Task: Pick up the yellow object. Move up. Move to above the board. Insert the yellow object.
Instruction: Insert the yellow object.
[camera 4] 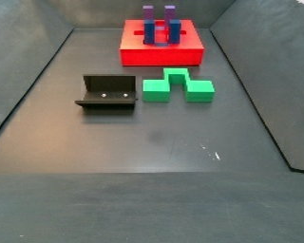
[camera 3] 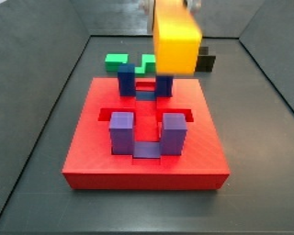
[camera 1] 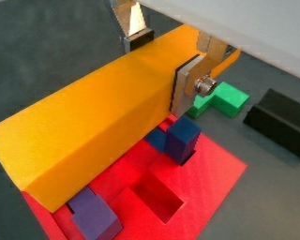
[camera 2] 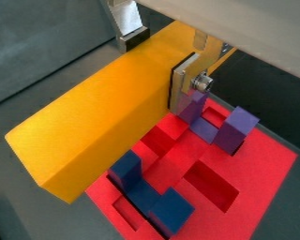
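My gripper (camera 1: 163, 60) is shut on the yellow object (camera 1: 97, 117), a long yellow-orange bar held across its width between the two fingers (camera 1: 184, 89); both wrist views show this grip (camera 2: 157, 58). The bar (camera 3: 178, 39) hangs above the far part of the board (camera 3: 143, 170), apart from it. The board (camera 1: 205, 176) is a red slab with recessed slots, blue posts (camera 1: 180, 138) and purple posts (camera 2: 235, 127). In a side view the board (camera 4: 161, 57) shows, but the bar and gripper are out of frame.
A green notched block (camera 4: 178, 87) lies on the floor beside the board, also seen past the bar (camera 1: 223, 98). The dark fixture (camera 4: 106, 92) stands next to the green block (camera 3: 125, 62). Grey walls enclose the work floor.
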Robot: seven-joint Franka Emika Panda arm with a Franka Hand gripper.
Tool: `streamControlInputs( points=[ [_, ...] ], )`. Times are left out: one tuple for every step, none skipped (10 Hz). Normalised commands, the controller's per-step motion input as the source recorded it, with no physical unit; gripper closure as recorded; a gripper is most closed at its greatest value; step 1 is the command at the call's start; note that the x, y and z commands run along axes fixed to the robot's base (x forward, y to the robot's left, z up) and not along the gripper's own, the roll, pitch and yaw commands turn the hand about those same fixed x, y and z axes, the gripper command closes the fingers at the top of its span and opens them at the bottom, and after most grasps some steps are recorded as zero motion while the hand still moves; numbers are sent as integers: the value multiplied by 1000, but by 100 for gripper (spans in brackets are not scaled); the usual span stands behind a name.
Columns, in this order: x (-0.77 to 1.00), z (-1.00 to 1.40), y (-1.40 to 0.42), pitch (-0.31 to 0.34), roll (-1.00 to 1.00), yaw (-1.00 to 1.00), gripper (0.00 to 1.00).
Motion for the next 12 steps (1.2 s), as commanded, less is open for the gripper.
streamControlInputs(
  points=[
    [0, -897, -97, -27, 57, 100, 100],
    [-94, -877, -134, -23, 46, 40, 100],
    [-174, -646, -117, 0, 0, 0, 100],
    [-206, -497, -71, 0, 0, -31, 100],
    [-237, -480, -66, 0, 13, -86, 100],
    [-300, -506, -60, 9, 16, -137, 100],
    [-303, -417, -66, 7, 0, -154, 100],
    [-166, -200, -100, 0, 0, -129, 100],
    [0, 0, -197, 6, 0, -54, 100],
    [151, 0, -303, 113, 126, 0, 100],
    [306, 0, -226, 177, 156, 51, 100],
    [294, 0, -151, 194, 171, 57, 100]
  ],
)
